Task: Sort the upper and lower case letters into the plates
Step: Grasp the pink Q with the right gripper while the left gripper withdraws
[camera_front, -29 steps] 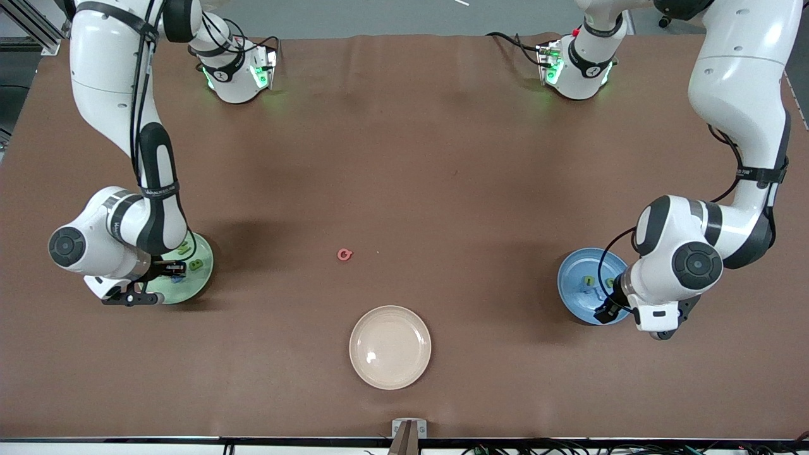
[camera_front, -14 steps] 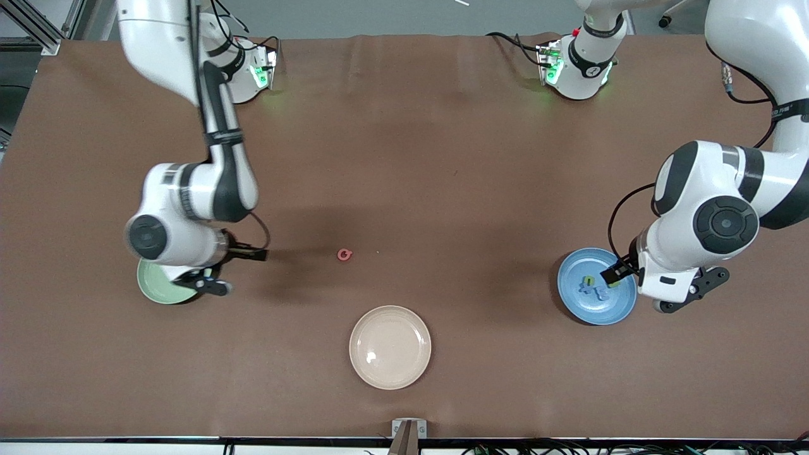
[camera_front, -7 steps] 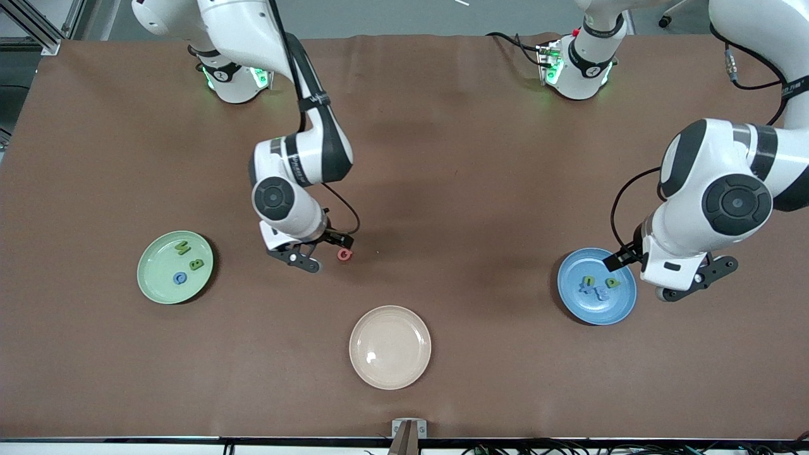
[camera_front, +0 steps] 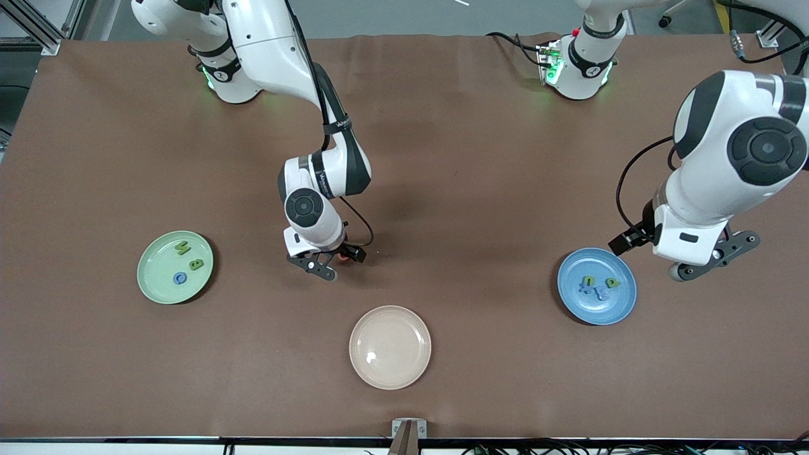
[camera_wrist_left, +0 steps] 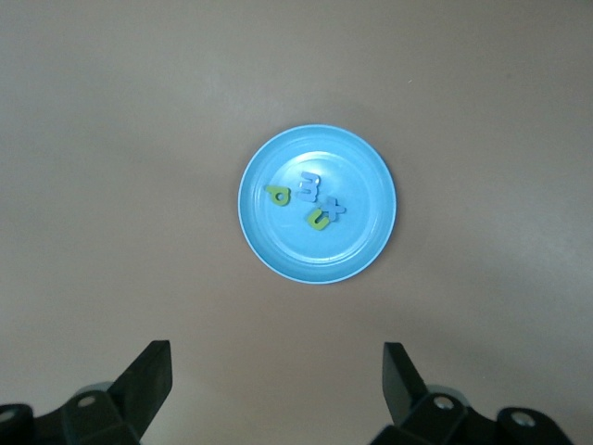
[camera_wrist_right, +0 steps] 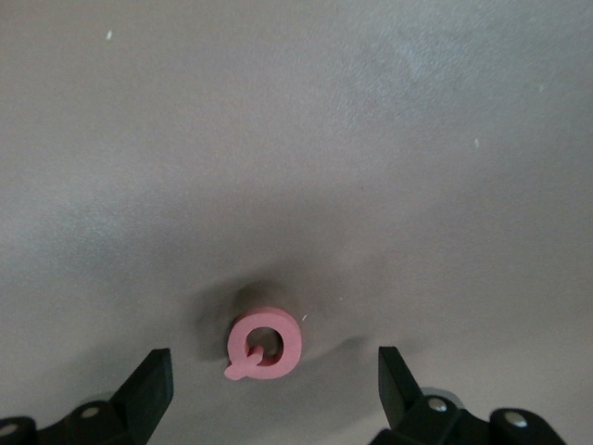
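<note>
A red letter Q [camera_wrist_right: 265, 344] lies flat on the brown table, about midway between the two plates. My right gripper [camera_wrist_right: 275, 389] hangs low over it, open, with a finger on either side and neither touching; in the front view this gripper [camera_front: 337, 260] covers most of the letter. The mint green plate [camera_front: 158, 272] holds three letters, two green and one blue. The blue plate [camera_wrist_left: 357, 250] holds several green and blue letters [camera_wrist_left: 315, 204]. My left gripper [camera_wrist_left: 275, 380] is open and empty, raised high over the table beside the blue plate [camera_front: 607, 309].
A cream-beige plate [camera_front: 390, 347] sits empty near the table's front edge, nearer the front camera than the red letter. The two arm bases [camera_front: 231, 76] [camera_front: 578, 69] stand along the table's back edge.
My right arm swung from the green plate across to the red letter and came down around it. My left arm rose away from the blue plate.
</note>
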### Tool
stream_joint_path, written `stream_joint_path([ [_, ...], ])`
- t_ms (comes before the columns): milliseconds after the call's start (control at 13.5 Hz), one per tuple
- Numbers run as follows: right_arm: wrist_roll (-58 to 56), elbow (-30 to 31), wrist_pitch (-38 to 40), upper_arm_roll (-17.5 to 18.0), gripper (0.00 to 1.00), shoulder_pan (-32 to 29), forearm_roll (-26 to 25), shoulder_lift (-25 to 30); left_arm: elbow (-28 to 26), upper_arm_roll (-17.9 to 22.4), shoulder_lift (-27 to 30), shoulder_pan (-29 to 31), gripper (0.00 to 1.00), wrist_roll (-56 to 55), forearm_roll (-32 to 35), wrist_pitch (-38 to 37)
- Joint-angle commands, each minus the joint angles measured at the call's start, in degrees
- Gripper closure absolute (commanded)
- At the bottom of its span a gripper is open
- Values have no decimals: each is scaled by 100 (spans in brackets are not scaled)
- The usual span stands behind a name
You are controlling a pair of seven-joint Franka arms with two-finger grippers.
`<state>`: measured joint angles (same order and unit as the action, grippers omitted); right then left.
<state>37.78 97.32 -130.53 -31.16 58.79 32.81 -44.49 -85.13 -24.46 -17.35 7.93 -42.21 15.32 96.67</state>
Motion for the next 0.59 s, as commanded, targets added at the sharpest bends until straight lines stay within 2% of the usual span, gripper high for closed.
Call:
stream_joint_path([
  [0,62,-108,-60,267,16,-218,111,-42,22,3,293,95,0,632,-126,-78],
  [222,106,-117,-105,312,23,-254,111,-77,22,-14,531,244,0,1590,-143,-297],
  [443,106,-126,-131,321,38,-263,111,-112,5,12,751,235,0,2135,-99,-350],
  [517,106,-126,-140,321,46,-263,111,-112,13,38,847,218,0,2460,-108,-359],
])
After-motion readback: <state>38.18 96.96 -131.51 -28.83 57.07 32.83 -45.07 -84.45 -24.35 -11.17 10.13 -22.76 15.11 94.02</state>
